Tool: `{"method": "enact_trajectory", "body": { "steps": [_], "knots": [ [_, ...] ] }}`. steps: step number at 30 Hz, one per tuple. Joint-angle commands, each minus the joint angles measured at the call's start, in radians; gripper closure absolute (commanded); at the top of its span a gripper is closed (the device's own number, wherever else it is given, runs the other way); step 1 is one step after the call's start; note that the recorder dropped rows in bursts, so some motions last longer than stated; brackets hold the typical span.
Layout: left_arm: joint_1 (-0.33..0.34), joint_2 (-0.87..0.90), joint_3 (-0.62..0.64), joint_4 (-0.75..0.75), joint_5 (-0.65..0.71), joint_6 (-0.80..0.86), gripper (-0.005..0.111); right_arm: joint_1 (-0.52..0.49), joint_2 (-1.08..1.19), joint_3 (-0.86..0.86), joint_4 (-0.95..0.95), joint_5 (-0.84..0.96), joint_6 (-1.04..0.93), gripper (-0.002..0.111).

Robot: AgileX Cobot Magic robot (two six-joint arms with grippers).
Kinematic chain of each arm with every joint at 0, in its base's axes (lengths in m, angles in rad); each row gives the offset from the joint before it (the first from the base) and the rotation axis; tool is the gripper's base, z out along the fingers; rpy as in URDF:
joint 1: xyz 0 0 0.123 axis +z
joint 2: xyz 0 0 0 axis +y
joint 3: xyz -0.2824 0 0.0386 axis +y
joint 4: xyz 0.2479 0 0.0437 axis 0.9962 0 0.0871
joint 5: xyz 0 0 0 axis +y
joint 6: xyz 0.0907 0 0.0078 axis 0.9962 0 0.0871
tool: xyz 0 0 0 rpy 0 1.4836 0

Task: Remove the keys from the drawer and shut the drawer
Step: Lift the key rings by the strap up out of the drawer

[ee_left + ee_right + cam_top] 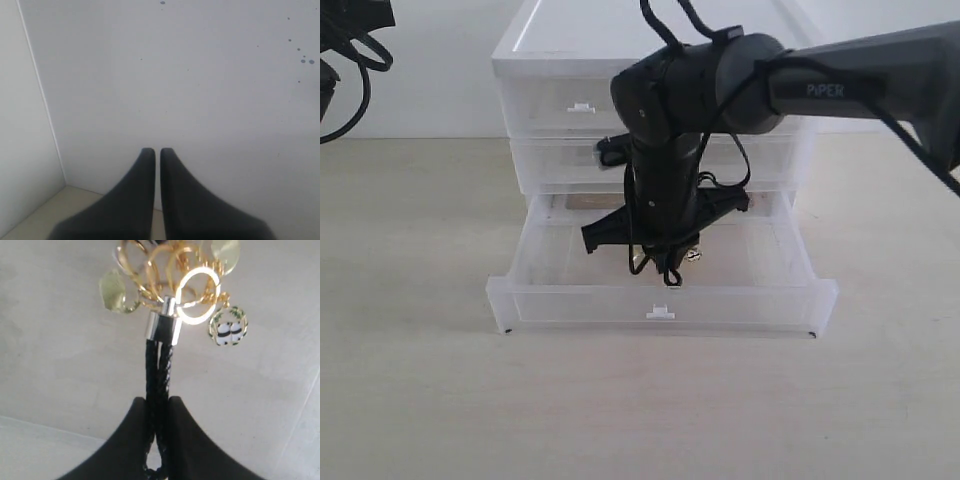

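Observation:
The lowest drawer (pixel 570 300) of the translucent white unit stands pulled out, its tab handle (pixel 660 313) facing front. My right gripper (pixel 665 250) reaches down over the drawer's inside. In the right wrist view this gripper (pixel 159 401) is shut on the dark braided strap (pixel 159 372) of the keys (pixel 175 287): gold rings, a silver clasp and a small panda charm (pixel 227 330). The keys (pixel 672 262) dangle from the fingers above the drawer floor. My left gripper (pixel 157 151) is shut on nothing, facing a white wall.
The drawer unit (pixel 640 40) stands at the back middle, with the middle drawer (pixel 570 160) and the top drawers (pixel 581 107) pushed in. Part of the left arm with cables (pixel 345 50) shows at the top left. A pale tabletop (pixel 640 410) lies in front.

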Motion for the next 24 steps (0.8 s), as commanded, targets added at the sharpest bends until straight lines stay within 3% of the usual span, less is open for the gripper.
{"method": "enact_trajectory", "body": {
  "steps": [1, 24],
  "knots": [
    [-0.002, -0.008, 0.003, 0.010, 0.004, -0.003, 0.103, 0.012, -0.060, 0.003, -0.029, -0.030, -0.010, 0.108],
    [-0.002, -0.006, 0.003, 0.037, 0.030, -0.003, 0.103, 0.138, -0.293, 0.003, -0.164, 0.043, -0.043, 0.108]
  ]
}}
